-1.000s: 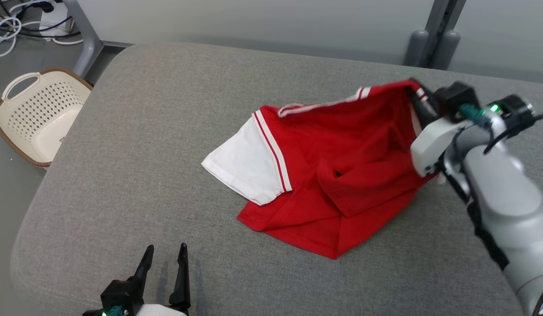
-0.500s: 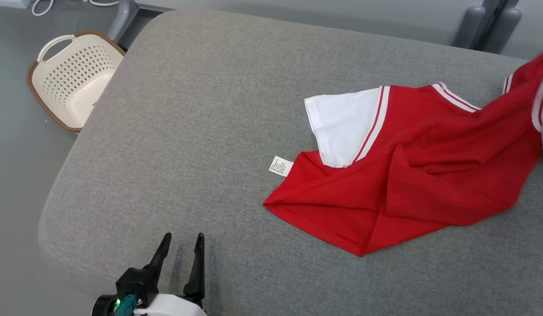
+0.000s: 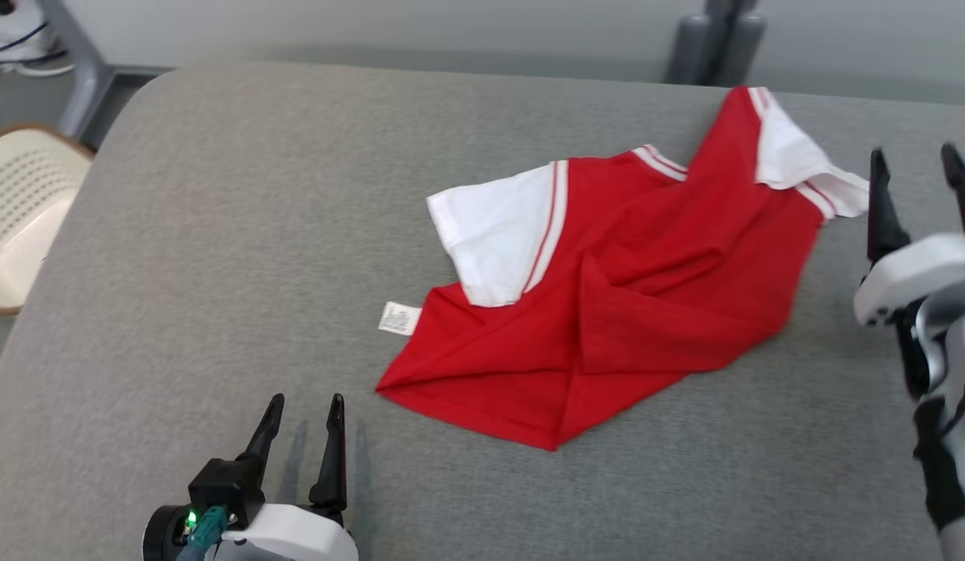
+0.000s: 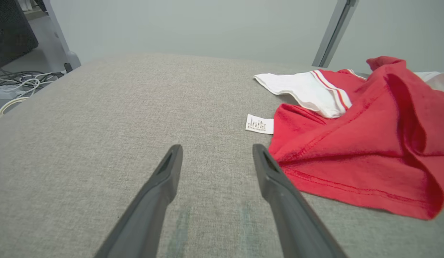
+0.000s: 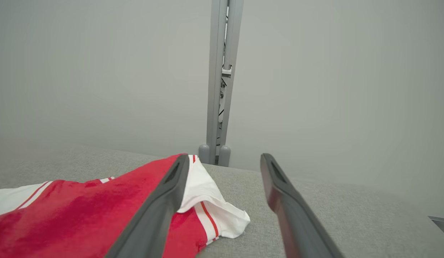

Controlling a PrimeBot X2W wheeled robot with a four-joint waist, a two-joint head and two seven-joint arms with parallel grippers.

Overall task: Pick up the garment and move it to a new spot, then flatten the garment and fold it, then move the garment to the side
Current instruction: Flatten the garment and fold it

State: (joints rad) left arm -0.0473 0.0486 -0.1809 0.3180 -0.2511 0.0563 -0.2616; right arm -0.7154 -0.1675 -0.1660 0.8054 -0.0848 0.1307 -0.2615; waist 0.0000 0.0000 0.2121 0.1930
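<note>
We judge the garment (image 3: 623,312) soft, light, limp: pinch the sleeve hem (image 3: 829,199) just beside our empty, wide-spread right gripper (image 3: 913,153); left gripper (image 3: 306,399) equally wide.

The left gripper (image 3: 306,399) and the right gripper (image 3: 913,152) are each fitted with two long, tapered dark fingers (image 4: 275,186). Behind the left fingers, a black mounting block (image 3: 221,491), a green indicator light (image 3: 192,517) and a teal connector (image 3: 207,528) are carried on a rounded white housing (image 3: 291,539). Behind the right fingers, a matching white housing (image 3: 911,276) is joined to black wrist parts (image 3: 913,362).
</note>
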